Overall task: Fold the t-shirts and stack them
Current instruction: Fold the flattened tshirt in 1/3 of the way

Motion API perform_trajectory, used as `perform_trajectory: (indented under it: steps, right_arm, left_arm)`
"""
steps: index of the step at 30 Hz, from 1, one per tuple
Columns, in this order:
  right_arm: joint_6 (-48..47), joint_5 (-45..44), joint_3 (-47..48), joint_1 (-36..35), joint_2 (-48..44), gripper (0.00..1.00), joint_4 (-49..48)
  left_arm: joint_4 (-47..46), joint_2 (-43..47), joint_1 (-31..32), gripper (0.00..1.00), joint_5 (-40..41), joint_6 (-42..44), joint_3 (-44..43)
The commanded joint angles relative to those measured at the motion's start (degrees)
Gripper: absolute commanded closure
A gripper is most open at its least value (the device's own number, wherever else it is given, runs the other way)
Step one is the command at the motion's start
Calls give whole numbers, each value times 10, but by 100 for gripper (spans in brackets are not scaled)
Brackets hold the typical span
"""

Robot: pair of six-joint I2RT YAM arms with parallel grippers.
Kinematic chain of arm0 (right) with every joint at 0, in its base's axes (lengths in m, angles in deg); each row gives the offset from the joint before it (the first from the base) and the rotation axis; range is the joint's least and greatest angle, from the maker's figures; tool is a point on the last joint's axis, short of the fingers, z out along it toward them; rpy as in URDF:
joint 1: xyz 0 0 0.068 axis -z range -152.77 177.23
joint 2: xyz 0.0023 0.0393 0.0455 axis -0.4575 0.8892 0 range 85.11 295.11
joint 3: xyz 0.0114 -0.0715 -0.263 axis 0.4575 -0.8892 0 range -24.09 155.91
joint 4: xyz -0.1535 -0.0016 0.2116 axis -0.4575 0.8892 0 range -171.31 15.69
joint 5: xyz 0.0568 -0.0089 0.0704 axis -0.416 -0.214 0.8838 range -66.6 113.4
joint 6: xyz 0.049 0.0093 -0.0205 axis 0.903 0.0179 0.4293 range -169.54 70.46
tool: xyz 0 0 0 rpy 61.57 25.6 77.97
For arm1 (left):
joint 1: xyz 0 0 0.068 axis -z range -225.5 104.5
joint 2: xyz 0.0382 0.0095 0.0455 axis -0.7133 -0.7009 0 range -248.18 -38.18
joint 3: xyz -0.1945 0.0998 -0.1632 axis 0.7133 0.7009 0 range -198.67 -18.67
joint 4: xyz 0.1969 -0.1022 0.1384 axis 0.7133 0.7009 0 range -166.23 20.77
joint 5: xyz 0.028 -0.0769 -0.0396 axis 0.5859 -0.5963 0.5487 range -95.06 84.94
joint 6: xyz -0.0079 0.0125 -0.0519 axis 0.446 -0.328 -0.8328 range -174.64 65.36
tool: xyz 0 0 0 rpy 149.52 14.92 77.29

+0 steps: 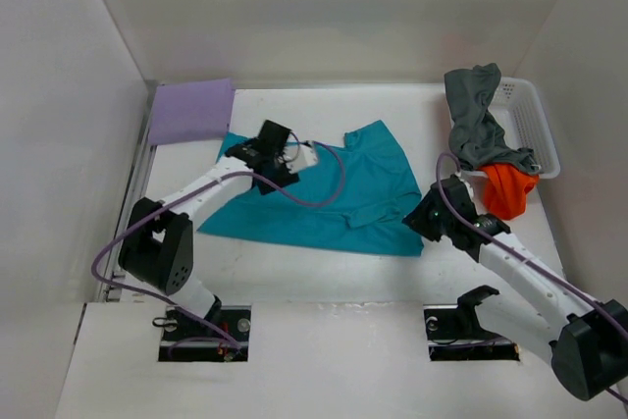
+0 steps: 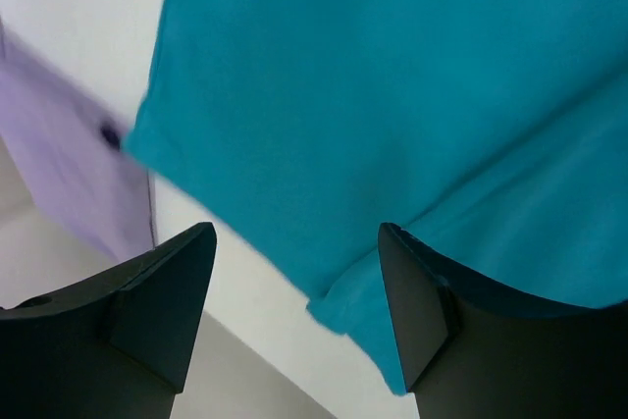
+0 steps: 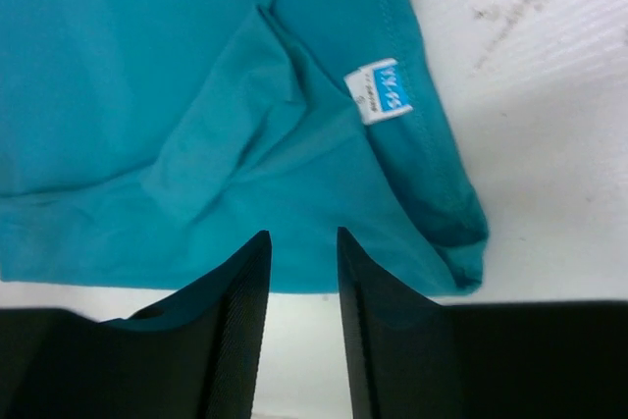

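You've got one white desk point(image 1: 294, 282) under everything, and four t-shirts in play. Biggest on it is the one teal cotton short-sleeved t-shirt point(image 1: 378, 188), lying spread across the middle of the desk, creased along its right side. Back right sits one white plastic mesh basket point(image 1: 538, 130). One dark grey soft t-shirt point(image 1: 476, 120) is draped over its left rim, and one bright orange t-shirt point(image 1: 507, 190) hangs over its near corner. Back left, one lavender purple t-shirt point(image 1: 191, 112) lies folded flat in the corner, just touching the teal shirt's far left tip.

Two arms are over the teal shirt. Your left end effector point(image 2: 294, 233) hovers above its far left edge, fingers wide apart, nothing between them. Your right end effector point(image 3: 302, 237) is at the right hem, fingers only narrowly parted, gripping nothing. One small white label point(image 3: 378, 90) shows on the cloth just beyond it.
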Motion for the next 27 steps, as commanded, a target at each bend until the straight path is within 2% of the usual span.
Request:
perform_trajectory:
  steps: [1,4,7,9,13,17,27]
  right_arm:
    - [-4,-1,13,2,-18,61,48]
    - [25,-18,-18,-10,-64,52,116]
    - [51,-24,-43,-23,-94,50,157]
    - [49,-21,-49,-20,-88,49,153]
    - [21,-5,-52,2,-43,48,118]
    - [20,4,-59,3,-20,46,91]
    - [2,17,-55,20,-6,47,84]
  left_arm:
    - [3,36,-97,34,51,-56,-10]
    - [57,73,-168,31,61,-57,43]
    - [100,105,-221,31,60,-33,116]
    - [95,119,-240,31,61,-5,161]
    - [39,125,-236,30,85,50,229]
    - [1,120,-204,29,93,84,276]
    - [-95,61,-194,31,118,83,294]
